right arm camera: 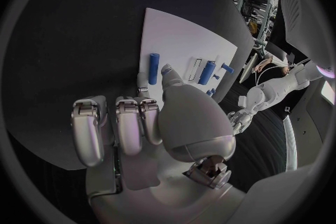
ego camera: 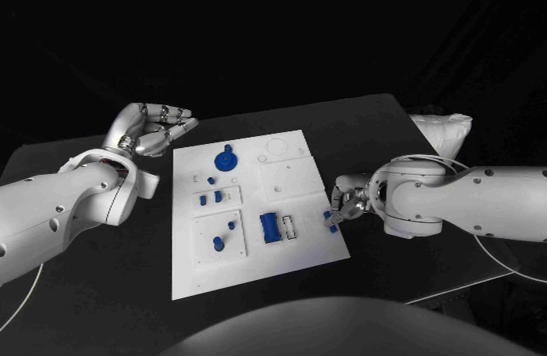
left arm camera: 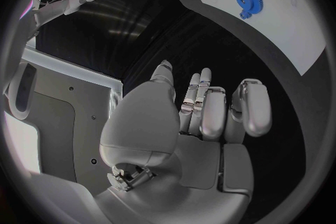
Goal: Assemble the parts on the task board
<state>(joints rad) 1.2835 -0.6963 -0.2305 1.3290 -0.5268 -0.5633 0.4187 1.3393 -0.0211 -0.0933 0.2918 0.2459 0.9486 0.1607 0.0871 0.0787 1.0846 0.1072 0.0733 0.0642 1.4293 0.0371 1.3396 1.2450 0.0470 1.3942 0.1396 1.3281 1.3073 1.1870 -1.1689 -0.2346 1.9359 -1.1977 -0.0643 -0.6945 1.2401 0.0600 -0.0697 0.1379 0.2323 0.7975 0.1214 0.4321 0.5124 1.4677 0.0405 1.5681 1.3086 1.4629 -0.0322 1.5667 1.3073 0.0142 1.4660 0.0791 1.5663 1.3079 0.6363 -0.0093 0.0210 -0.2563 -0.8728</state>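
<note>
Beside the task board (ego camera: 257,213) — right hand (ego camera: 345,202) fingers curled over a blue part (ego camera: 330,217), left hand (ego camera: 154,126) empty, fingers loosely apart

The task board (ego camera: 257,269) lies in the middle of the counter (ego camera: 376,119). On it, a gear (ego camera: 226,160) sits toward the far left, a long part (ego camera: 269,227) nearer the middle; a small part (ego camera: 330,218) is held above its right edge. The left hand (ego camera: 157,126) is just off the board's far left corner; the right hand (ego camera: 345,202) is at the board's right edge, holding the small part.
</note>
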